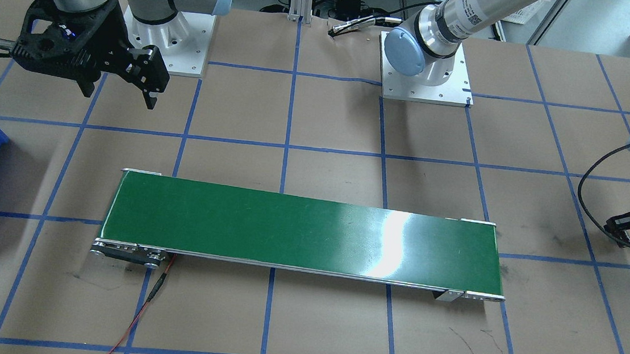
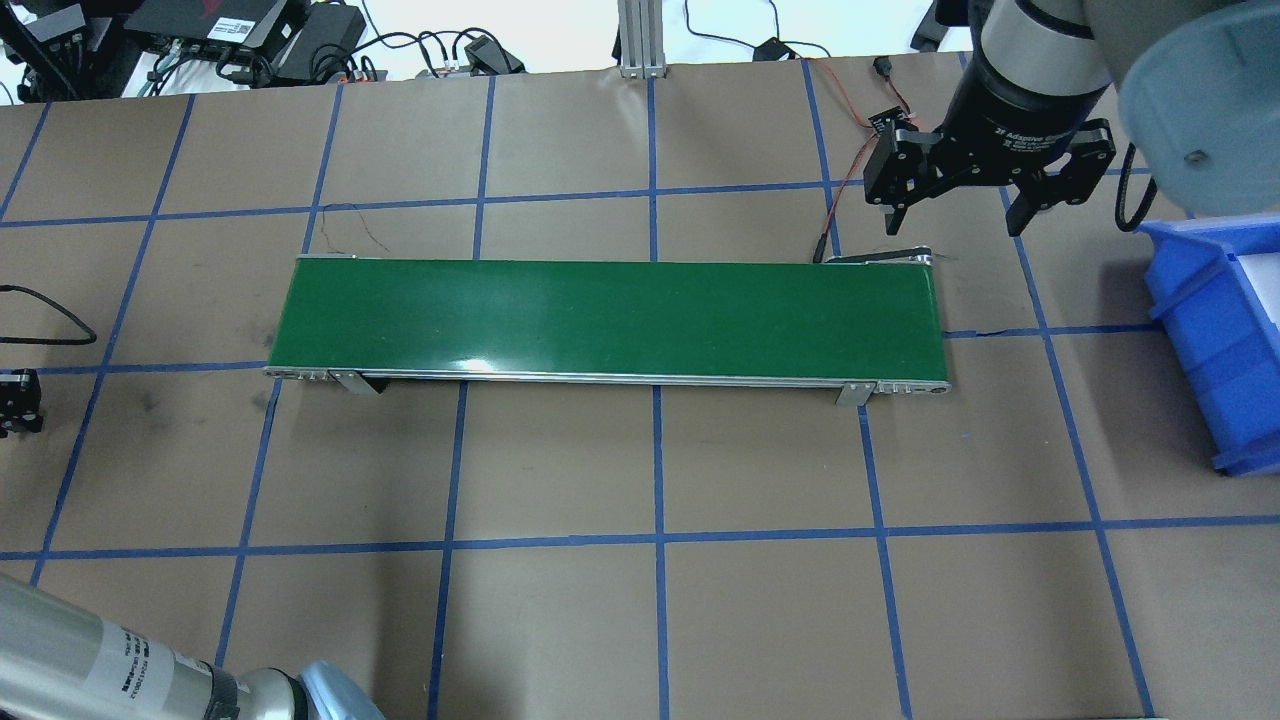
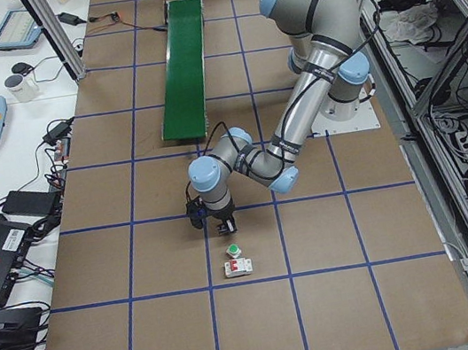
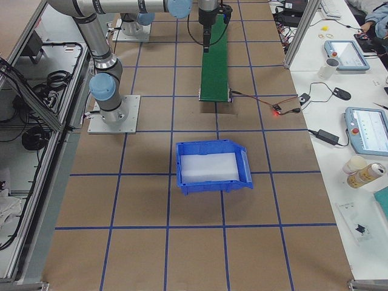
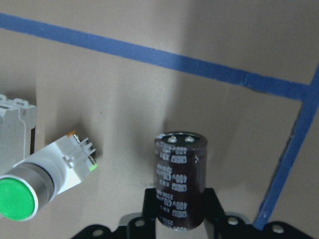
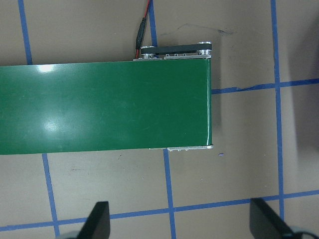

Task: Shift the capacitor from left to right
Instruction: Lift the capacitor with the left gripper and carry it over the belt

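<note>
The capacitor (image 5: 180, 169), a stubby dark brown cylinder with pale print, shows in the left wrist view between the two fingers of my left gripper (image 5: 178, 206), which is shut on it just above the brown paper. My left gripper hangs low beyond the left end of the green conveyor belt (image 2: 610, 315), at the overhead view's left edge (image 2: 15, 400); the capacitor is hidden in the exterior views. My right gripper (image 2: 960, 215) is open and empty, above the far corner of the belt's right end; its fingertips (image 6: 99, 221) frame the belt end.
A white part with a green cap (image 5: 45, 179) lies just left of the capacitor, next to a white switch block (image 5: 12, 129). A blue bin (image 2: 1220, 330) stands right of the belt. A red wire (image 2: 850, 150) runs from the belt's right end.
</note>
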Controlling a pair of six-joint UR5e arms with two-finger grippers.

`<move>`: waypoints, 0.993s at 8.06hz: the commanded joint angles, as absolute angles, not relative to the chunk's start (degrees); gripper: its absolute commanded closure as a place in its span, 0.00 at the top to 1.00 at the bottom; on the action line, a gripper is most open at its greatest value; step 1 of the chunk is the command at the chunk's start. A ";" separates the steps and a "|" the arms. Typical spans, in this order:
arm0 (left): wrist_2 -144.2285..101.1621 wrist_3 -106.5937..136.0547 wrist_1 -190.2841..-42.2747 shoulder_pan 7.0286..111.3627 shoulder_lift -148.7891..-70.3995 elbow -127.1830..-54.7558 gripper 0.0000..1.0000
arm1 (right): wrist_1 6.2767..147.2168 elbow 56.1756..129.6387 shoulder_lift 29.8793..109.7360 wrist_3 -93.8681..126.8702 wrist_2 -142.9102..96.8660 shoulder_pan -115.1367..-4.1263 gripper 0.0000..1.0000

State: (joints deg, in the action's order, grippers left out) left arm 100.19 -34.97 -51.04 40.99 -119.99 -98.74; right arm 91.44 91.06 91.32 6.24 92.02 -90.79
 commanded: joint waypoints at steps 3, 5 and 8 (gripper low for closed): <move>93.79 -35.07 -61.77 51.37 -107.00 -98.09 0.00 | 91.41 91.05 91.32 6.24 92.02 -90.79 1.00; 94.48 -34.63 -62.92 62.09 -104.42 -98.26 0.00 | 91.49 91.14 91.23 6.24 92.02 -90.79 1.00; 94.39 -34.02 -63.98 73.45 -105.20 -98.96 0.00 | 91.41 91.06 91.23 6.24 92.02 -90.79 1.00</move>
